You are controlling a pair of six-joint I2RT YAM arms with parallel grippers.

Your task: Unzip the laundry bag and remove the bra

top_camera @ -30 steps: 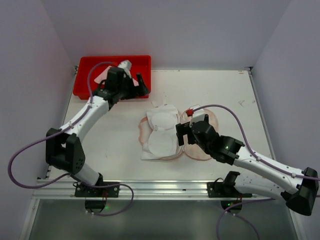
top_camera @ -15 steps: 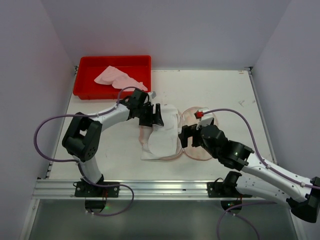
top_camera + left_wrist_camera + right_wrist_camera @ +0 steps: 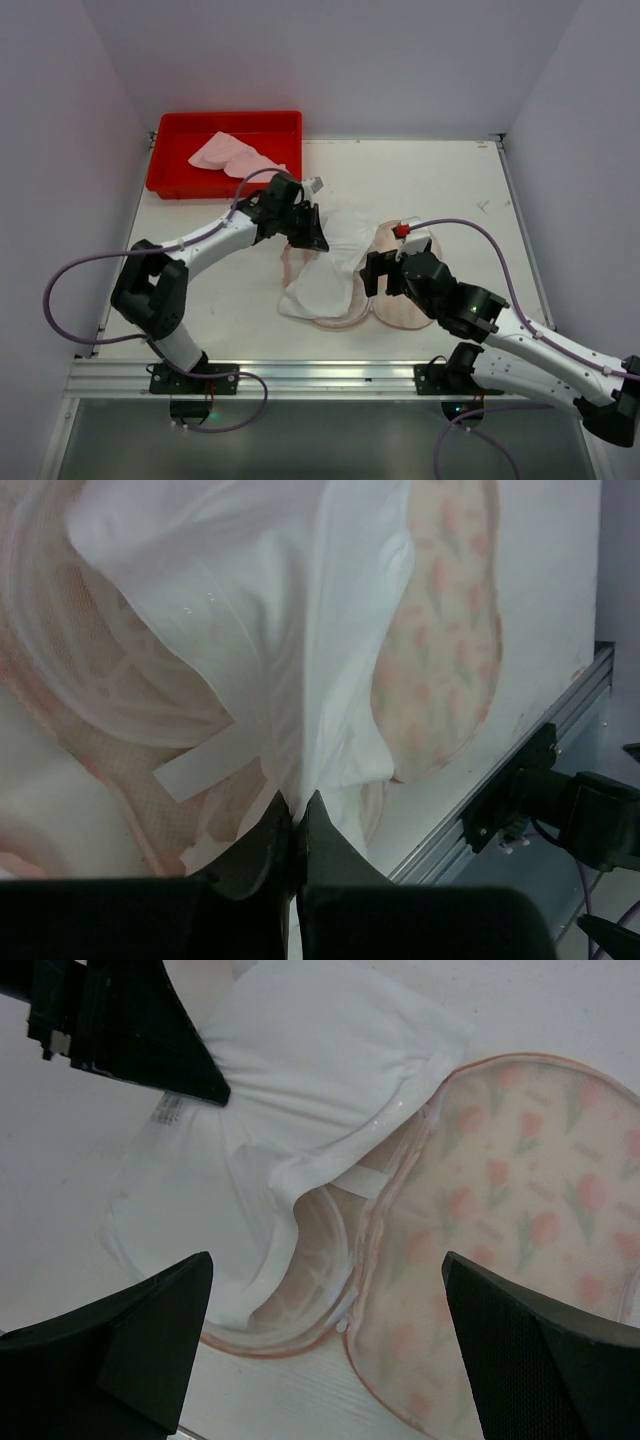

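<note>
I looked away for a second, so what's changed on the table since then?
The left gripper swung from the red tray to the white garment, shut on its middle and bunched it up. The right gripper hardly moved and stays open. The pink piece stays in the tray.

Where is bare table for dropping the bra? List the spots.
Bare table: the far strip right of the red tray, and the right side beyond the laundry bag. A smaller patch lies between the left arm and the bag. Crowded: the centre, where the left gripper pinches the white bra and the open right gripper hovers.
</note>
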